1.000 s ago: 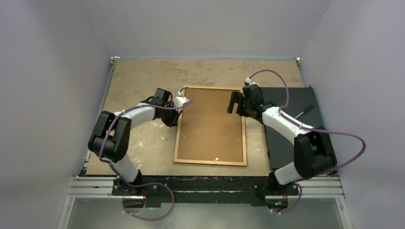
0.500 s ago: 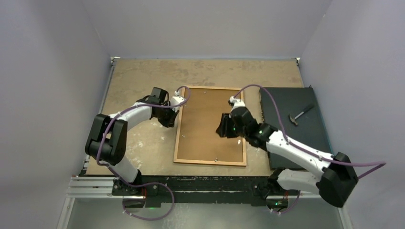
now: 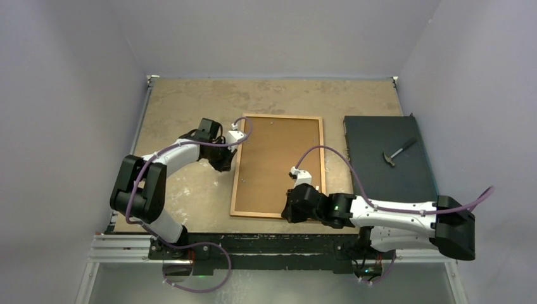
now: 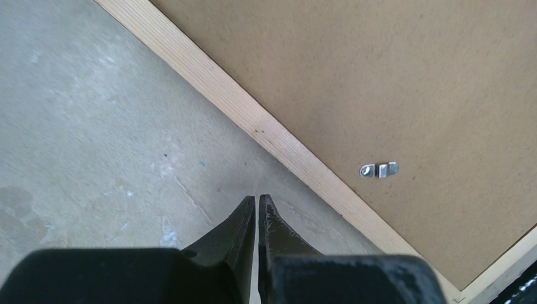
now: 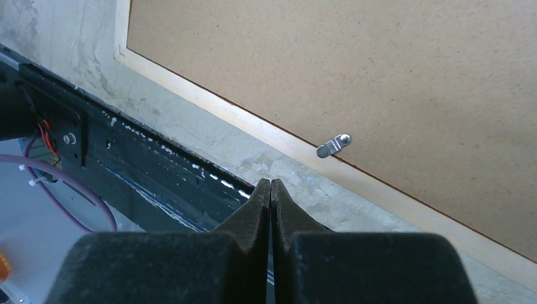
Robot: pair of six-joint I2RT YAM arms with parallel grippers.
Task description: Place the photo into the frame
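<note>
left gripper [image 4: 258,200] + right gripper [image 5: 270,183] both pinched shut, empty | risk: closed tip could slip off clip [image 5: 334,146], shoving frame [image 3: 235,183]

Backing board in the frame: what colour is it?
Plain brown backing board, clearest in the left wrist view.

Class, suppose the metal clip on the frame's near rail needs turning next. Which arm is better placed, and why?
Right, probably: the right gripper, shut, points near that clip on the frame's near rail; the left gripper sits beside the left rail.
</note>
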